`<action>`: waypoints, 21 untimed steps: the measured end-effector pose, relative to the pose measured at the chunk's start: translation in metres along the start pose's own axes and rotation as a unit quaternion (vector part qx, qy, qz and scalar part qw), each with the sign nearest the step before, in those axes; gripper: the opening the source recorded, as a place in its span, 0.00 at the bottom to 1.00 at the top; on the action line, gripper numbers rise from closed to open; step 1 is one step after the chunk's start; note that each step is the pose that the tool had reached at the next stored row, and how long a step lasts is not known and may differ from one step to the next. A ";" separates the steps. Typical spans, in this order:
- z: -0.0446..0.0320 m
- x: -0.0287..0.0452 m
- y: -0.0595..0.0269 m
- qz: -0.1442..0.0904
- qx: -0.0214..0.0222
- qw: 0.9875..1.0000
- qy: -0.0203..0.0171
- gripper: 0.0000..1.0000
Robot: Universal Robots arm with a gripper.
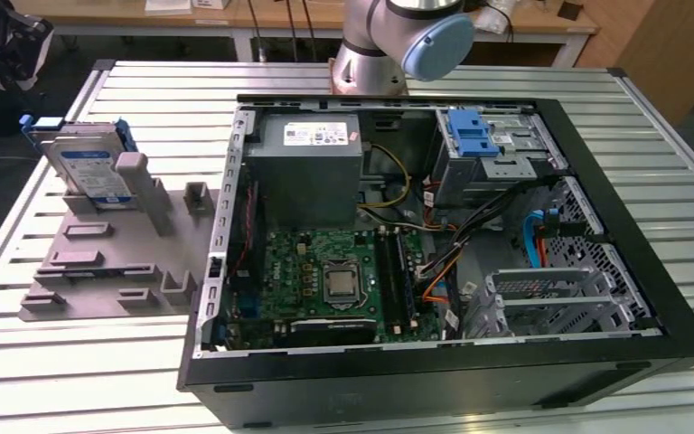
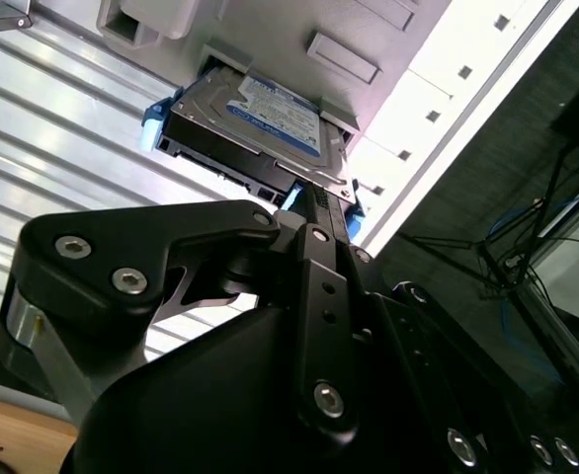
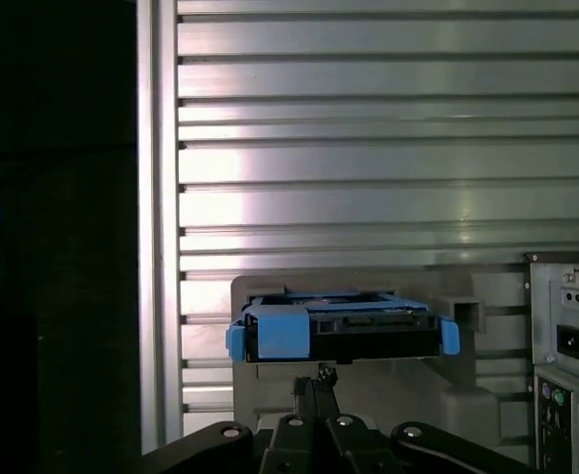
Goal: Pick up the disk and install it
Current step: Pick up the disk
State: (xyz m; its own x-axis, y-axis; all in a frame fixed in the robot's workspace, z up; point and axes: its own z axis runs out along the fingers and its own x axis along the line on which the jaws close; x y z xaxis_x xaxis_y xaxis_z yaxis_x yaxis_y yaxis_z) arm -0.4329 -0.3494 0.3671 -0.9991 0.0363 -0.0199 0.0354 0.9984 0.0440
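Starting at the exterior view's left, I see the disk [image 1: 88,172] standing on edge in the grey holder [image 1: 94,262] on the table [image 1: 118,90]. It is not yet lifted and sits well apart from the bay [image 1: 510,163] on the far side of the case [image 1: 444,389].

In the first wrist view the gripper [image 3: 314,380] points at the disk's [image 3: 339,331] blue-framed edge, its fingers drawn together with nothing between them. The second wrist view puts the gripper [image 2: 319,202] near the disk [image 2: 255,123], but still clear of it.

My worry is that, with the fingers together, any advance would push the disk rather than take it. That could tip it in its slot or shove the holder across the slats. A grip on the plastic rail alone could flex and slip, I think.

Further right, the power supply [image 1: 304,172] and loose cables [image 1: 480,226] crowd the way to the bay, so a carried disk could snag there.

Several things are hard to judge:
- I cannot tell how far the fingertips are from the rail, because the gripper's own body covers that spot.
- I cannot see how deep the disk sits in the holder.
- The bay's mouth is partly hidden by the blue latch [image 1: 473,136].

The arm [image 1: 389,45] is cut off at the exterior view's top.
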 end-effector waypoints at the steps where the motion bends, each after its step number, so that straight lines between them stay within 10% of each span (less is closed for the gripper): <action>1: 0.0000 0.0000 0.0000 -0.002 0.000 1.000 0.000 0.11; 21: 0.0000 0.0000 0.0000 -0.032 -0.001 0.999 0.001 0.11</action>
State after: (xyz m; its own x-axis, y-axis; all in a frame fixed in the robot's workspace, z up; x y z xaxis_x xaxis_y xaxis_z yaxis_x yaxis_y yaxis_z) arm -0.4329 -0.3494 0.3671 -0.9994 -0.0284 -0.0200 -0.0292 0.9986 0.0440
